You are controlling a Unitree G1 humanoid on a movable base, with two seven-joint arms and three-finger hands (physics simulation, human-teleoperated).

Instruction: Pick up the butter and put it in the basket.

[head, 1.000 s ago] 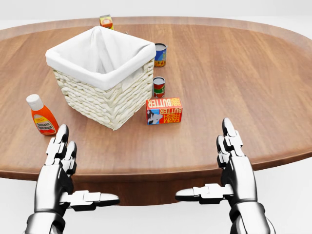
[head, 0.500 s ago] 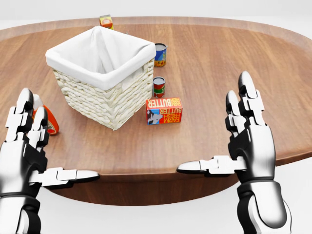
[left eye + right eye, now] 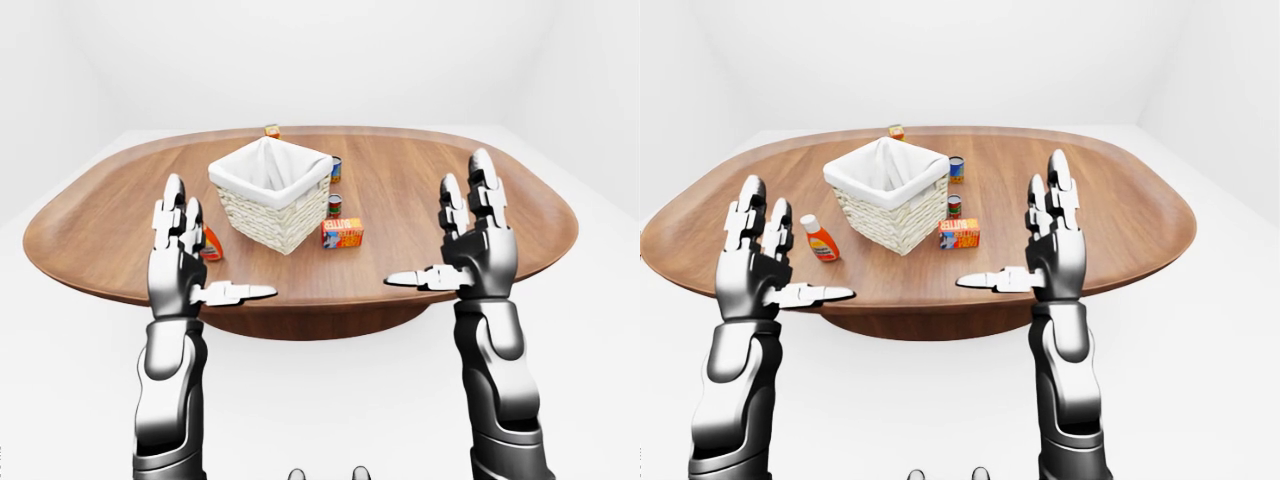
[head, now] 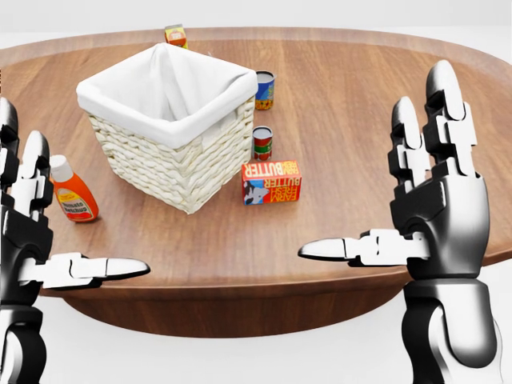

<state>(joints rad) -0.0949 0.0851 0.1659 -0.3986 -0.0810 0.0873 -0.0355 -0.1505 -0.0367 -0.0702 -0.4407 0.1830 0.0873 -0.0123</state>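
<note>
The butter (image 4: pixel 271 182) is a red and blue box standing on the wooden table (image 4: pixel 360 104), just right of the white wicker basket (image 4: pixel 170 124) with its white cloth lining. My left hand (image 4: pixel 36 240) is open at the head view's left edge, raised near the table's near rim. My right hand (image 4: pixel 420 208) is open at the right, fingers up and thumb pointing left, apart from the butter and holding nothing.
An orange ketchup bottle (image 4: pixel 72 190) stands left of the basket. Two small cans (image 4: pixel 262 142) (image 4: pixel 263 89) stand right of the basket above the butter. A small carton (image 4: pixel 175 35) sits near the table's top edge. White floor surrounds the table.
Both hands have risen further in the head view and spread outward. The table things have not moved.
</note>
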